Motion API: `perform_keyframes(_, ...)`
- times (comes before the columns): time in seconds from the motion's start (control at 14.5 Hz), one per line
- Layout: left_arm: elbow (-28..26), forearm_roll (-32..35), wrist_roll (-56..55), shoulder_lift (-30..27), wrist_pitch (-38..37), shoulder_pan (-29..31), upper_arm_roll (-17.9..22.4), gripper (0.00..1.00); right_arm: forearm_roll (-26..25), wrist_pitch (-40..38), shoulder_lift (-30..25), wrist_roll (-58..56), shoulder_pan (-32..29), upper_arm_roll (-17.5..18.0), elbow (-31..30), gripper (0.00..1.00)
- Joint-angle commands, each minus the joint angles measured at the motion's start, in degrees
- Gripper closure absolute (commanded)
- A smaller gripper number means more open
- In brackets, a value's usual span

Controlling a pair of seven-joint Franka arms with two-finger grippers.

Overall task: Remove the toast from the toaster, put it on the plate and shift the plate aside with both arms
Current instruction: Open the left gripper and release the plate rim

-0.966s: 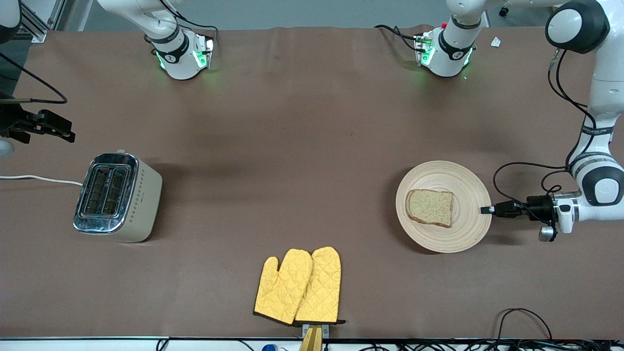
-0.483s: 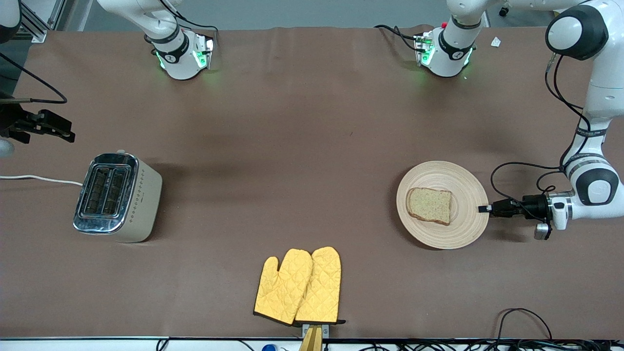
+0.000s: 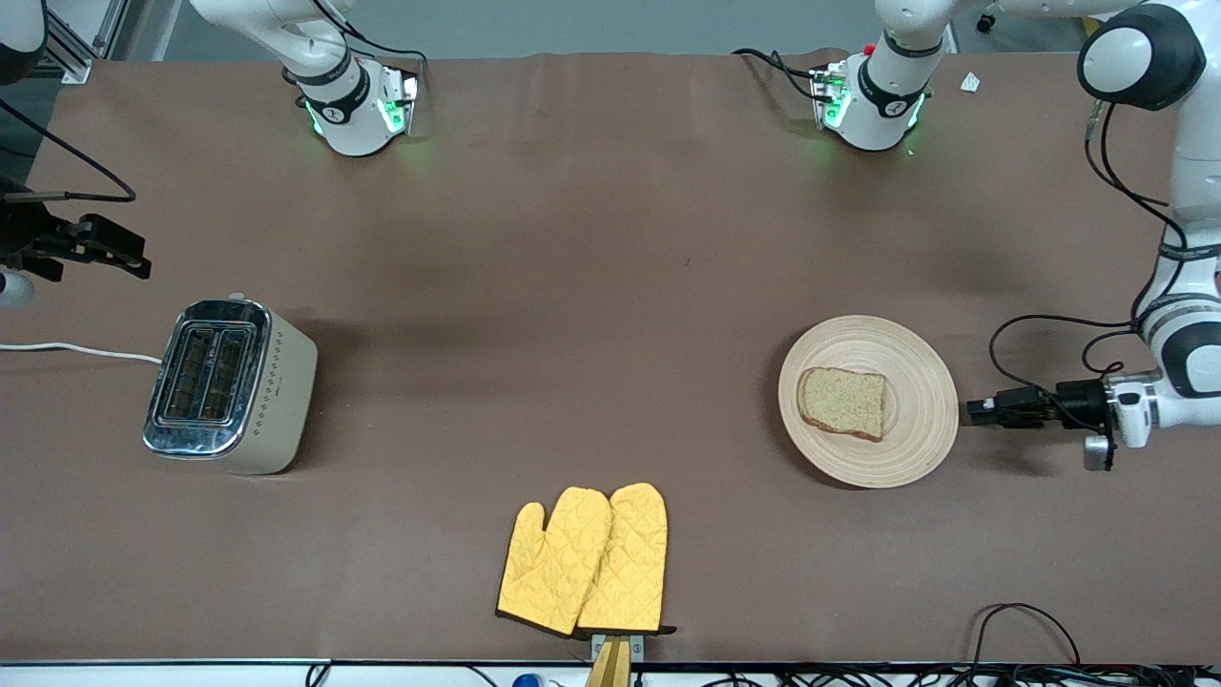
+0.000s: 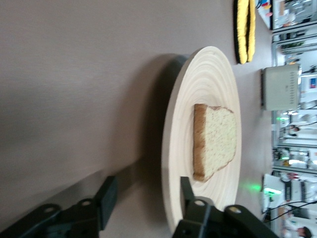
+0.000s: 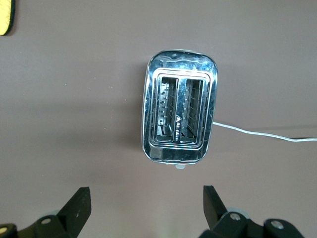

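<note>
The toast [image 3: 842, 403] lies flat, rounded top toward the right arm's end, on the wooden plate [image 3: 916, 439] near the table's left-arm edge. The left gripper [image 3: 975, 410], level, gapes empty beside the rim. The right gripper [image 3: 134, 262] hangs wide open over the toaster [image 3: 229, 385].

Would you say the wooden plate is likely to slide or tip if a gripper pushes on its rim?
The plate looks rigid and shallow, lying flat on the table, so it would probably slide rather than tip. The toast lies loose on it and might shift. Its thin raised rim seems easy to pinch.
</note>
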Motion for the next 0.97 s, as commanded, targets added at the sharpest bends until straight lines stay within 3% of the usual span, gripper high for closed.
perform_keyframes(0.0,2.12,6.10,-3.35,-3.07,-1.08,0.14,-1.09,0.00,-0.53,-0.82,0.48,-0.24,0.27,-0.10,1.59,0.00)
perform_keyframes(0.14,3.44,12.24,-5.65,-6.31,-0.99,-1.43,-2.49,0.00,-0.44,-0.90,0.48,-0.24,0.27,-0.01,1.94,0.00)
perform_keyframes(0.34,7.47,21.47,-13.80,-11.41,-0.73,-8.71,-2.94,0.00,-0.36,-2.05,0.48,-0.06,-0.08,-0.27,2.47,0.00)
perform_keyframes(0.9,8.81,38.27,-34.27,-24.51,-1.52,-27.18,-2.33,0.00,0.44,-1.87,0.40,0.64,-0.35,-0.19,2.55,0.00)
